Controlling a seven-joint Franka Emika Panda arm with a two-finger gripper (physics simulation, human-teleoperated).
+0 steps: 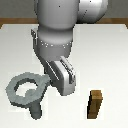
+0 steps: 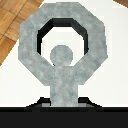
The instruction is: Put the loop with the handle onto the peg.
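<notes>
The pincer [image 1: 46, 80] grips the loop with the handle [image 1: 24, 88] by its stubby tab, fingers clamped on it (in the wrist view the fingertips themselves show on both sides of the tab). The ring sticks out from the pincer toward nine o'clock in the exterior view, tilted, held above the white desk [image 1: 112, 60]. The peg [image 1: 36, 107] stands under it at about five o'clock of the hole; in the wrist view its round top [image 2: 62, 54] shows through the hole's lower part. A brown block [image 1: 94, 104] stands well apart at the pincer's four o'clock.
</notes>
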